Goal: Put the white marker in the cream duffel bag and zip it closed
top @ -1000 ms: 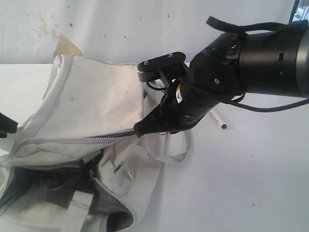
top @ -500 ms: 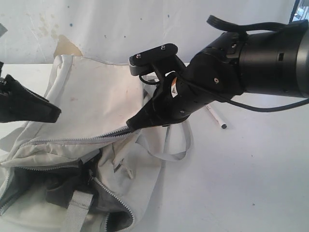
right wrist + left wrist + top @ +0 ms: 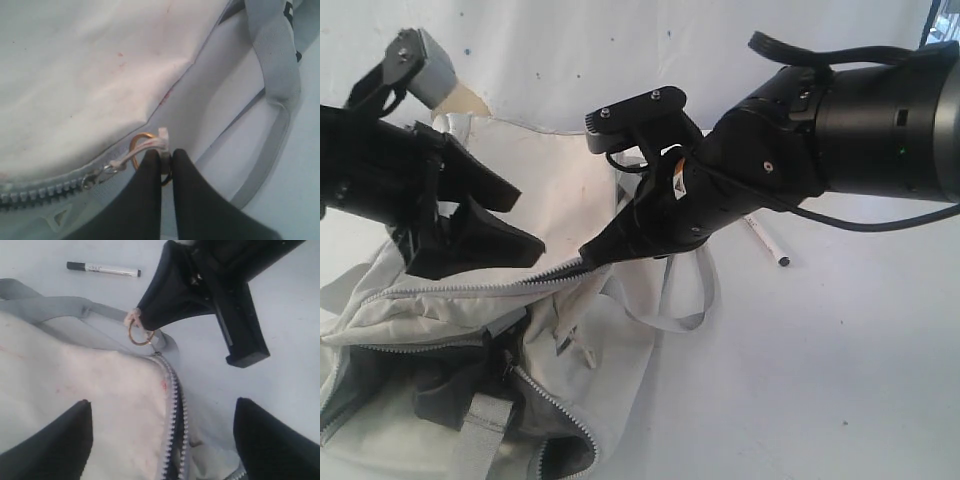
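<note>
The cream duffel bag (image 3: 555, 175) lies at the left with a pocket gaping onto dark lining (image 3: 445, 392). My right gripper (image 3: 588, 254) is shut on the brass ring and grey tab (image 3: 141, 145) at the end of the grey zipper (image 3: 470, 288); its black fingers (image 3: 150, 172) pinch the tab. Spread open, my left gripper (image 3: 515, 225) hovers over the bag's top, its fingertips (image 3: 75, 427) on either side of the zipper (image 3: 175, 405). The white marker (image 3: 769, 243) lies on the table behind the right arm, and the same marker (image 3: 103, 270) shows beyond the bag.
A light grey webbing strap (image 3: 685, 318) loops onto the white table (image 3: 820, 380) beside the bag's end. Another grey strap (image 3: 480, 430) crosses the open pocket. A stained white backdrop (image 3: 540, 60) rises behind the bag.
My left gripper has swung in from the left edge and now hangs open over the bag near the zipper. My right gripper edged slightly left, still pinching the ring.
</note>
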You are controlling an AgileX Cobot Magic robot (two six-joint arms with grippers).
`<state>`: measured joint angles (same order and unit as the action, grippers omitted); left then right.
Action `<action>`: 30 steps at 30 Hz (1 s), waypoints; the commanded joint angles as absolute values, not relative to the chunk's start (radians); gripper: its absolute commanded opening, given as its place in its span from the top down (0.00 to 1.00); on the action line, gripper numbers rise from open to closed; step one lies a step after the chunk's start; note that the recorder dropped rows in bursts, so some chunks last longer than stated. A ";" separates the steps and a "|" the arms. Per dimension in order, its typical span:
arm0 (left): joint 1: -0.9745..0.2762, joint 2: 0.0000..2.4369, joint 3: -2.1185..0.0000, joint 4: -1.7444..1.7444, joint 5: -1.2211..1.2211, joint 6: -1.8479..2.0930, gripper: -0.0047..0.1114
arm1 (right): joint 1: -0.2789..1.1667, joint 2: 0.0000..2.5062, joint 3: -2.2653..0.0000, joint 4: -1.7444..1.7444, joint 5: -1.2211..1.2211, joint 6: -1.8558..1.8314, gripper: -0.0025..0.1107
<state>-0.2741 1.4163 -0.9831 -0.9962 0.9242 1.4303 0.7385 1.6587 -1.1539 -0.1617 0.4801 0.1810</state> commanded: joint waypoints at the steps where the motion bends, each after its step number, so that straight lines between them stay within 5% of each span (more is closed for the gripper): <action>1: -0.327 1.474 -0.987 -1.017 0.872 1.438 0.19 | 0.726 1.647 -1.148 -0.176 0.464 0.175 0.98; 5: -0.383 1.536 -0.987 -1.009 0.833 1.439 0.24 | 0.726 1.647 -1.148 -0.176 0.463 0.175 0.98; 11: -0.391 1.562 -0.987 -0.925 0.818 1.439 0.51 | 0.726 1.647 -1.148 -0.176 0.463 0.175 0.98; 17: -0.391 1.564 -0.987 -0.860 0.815 1.406 0.33 | 0.726 1.647 -1.148 -0.176 0.438 0.178 0.98; 19: -0.391 1.564 -0.987 -0.862 0.797 1.401 0.44 | 0.726 1.647 -1.148 -0.176 0.438 0.178 0.98; 24: -0.391 1.564 -0.987 -0.867 0.815 1.394 0.94 | 0.726 1.647 -1.148 -0.176 0.439 0.176 0.98; 30: -0.391 1.547 -0.987 -0.867 0.833 1.349 0.96 | 0.726 1.651 -1.144 -0.214 0.432 0.178 0.98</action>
